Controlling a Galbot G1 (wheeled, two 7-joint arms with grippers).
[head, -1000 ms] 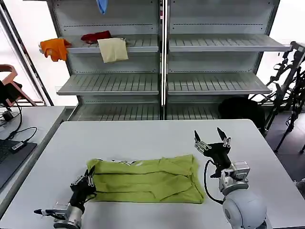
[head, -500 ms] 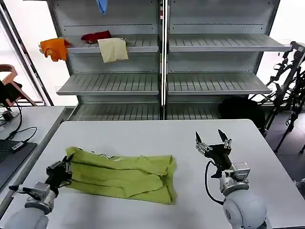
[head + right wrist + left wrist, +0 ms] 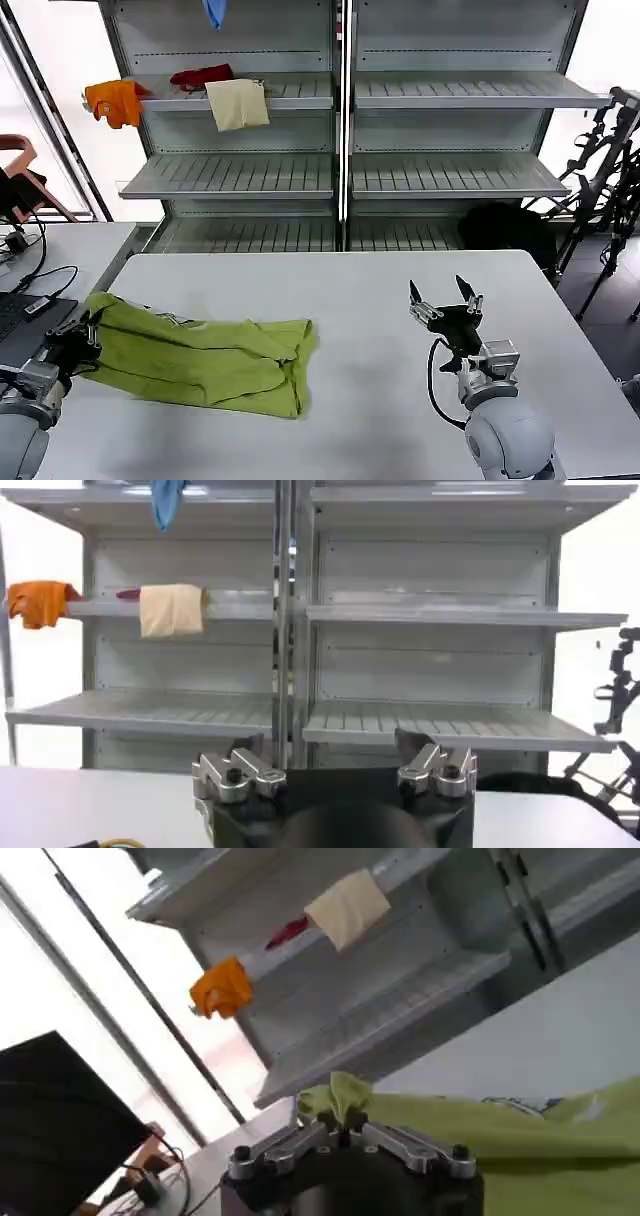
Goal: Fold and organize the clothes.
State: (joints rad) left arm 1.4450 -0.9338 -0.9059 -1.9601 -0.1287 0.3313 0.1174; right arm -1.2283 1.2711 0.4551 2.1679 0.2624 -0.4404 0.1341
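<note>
Head view: left end effector [image 3: 85, 340] pinches T-shirt [image 3: 205, 352] at counter's [image 3: 350, 300] left edge; shirt runs rightward; your right end effector [image 3: 445, 303] spread, well apart.

One green T-shirt [image 3: 205, 352], two claws, left [image 3: 82, 338] and right [image 3: 443, 303], four shelf cloths

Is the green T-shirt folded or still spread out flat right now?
Roughly folded: the green T-shirt lies doubled into a rumpled band on the table, one end pinched in the left hand.

Pale grey rounded arm housings; black end effector [image 3: 444, 301] with black-tipped fingers; looping black cable.
</note>
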